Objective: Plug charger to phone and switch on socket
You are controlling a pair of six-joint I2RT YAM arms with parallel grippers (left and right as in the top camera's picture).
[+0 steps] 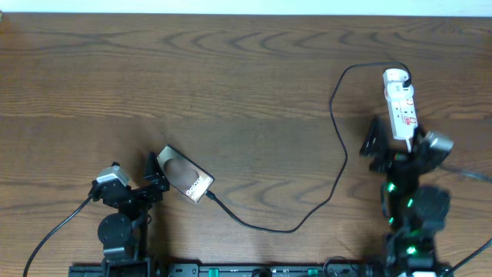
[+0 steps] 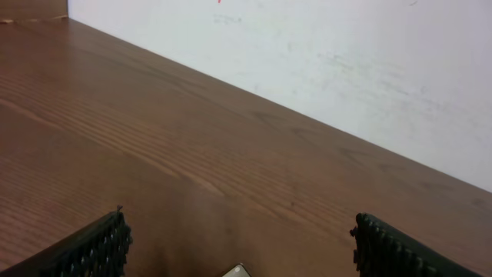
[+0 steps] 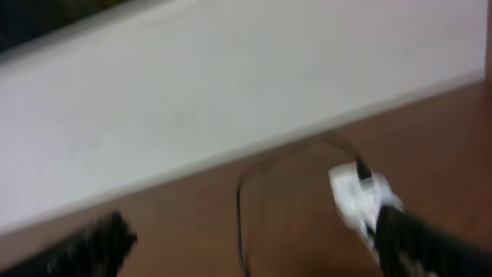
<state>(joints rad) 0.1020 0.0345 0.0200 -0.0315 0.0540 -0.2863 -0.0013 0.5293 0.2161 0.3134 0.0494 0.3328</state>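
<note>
1. Phone [image 1: 187, 178] – lies tilted on the table [image 1: 231, 92].
2. Left gripper [image 1: 154, 175] is at the phone's left end, jaws wide, raised above the table.
3. Charger [image 1: 284, 228]: the tip meets the phone's right end – whether it is seated, I cannot tell. The cable loops away rightward to the socket [image 1: 400, 104].
4. The socket is well right of the phone.
5. Right gripper [image 1: 398, 143] is spread wide at the socket's near end.

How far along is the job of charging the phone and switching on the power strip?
Looks done: the tip of the black cable meets the end of the phone. In hand: the right gripper is open at the near end of the power strip; the left gripper is open beside the phone, holding nothing. Left: switching the strip on, which the pictures do not confirm.
</note>
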